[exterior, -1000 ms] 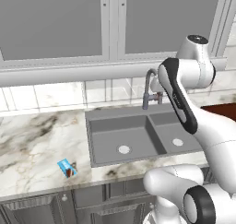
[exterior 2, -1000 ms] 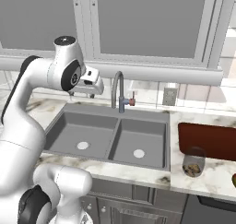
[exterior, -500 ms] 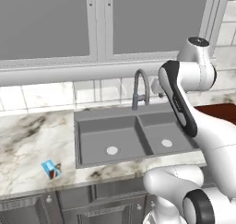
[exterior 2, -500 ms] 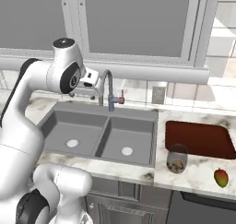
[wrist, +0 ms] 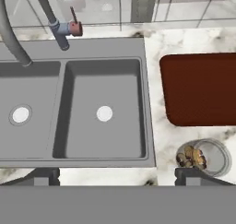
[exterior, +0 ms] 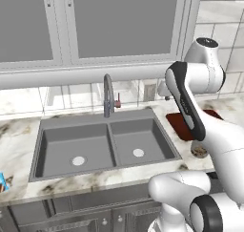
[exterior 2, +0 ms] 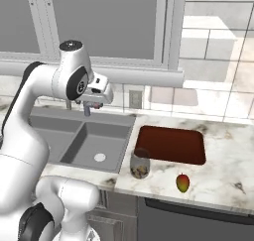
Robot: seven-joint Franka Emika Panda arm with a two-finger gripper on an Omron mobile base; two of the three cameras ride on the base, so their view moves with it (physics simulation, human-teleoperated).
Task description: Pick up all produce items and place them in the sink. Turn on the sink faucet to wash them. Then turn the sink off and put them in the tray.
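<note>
From the left base view I see the sink (exterior: 102, 147) with both basins bare, the sink faucet (exterior: 107, 95) upright behind the divider with no water running, and a blue packet (exterior: 3, 182) at the surface's far left edge.

From the right base view, the fruit (exterior 2: 183, 183) lies on the surface (exterior 2: 223, 170) in front of the tray (exterior 2: 171, 145), near a glass jar (exterior 2: 140, 163). My hand (exterior 2: 88, 107) hangs high over the sink, well apart from the fruit.

In the hand view the fingertips (wrist: 44, 176) stand wide apart, holding nothing.

I judge nothing is done yet: pickup, washing and traying all remain.
</note>
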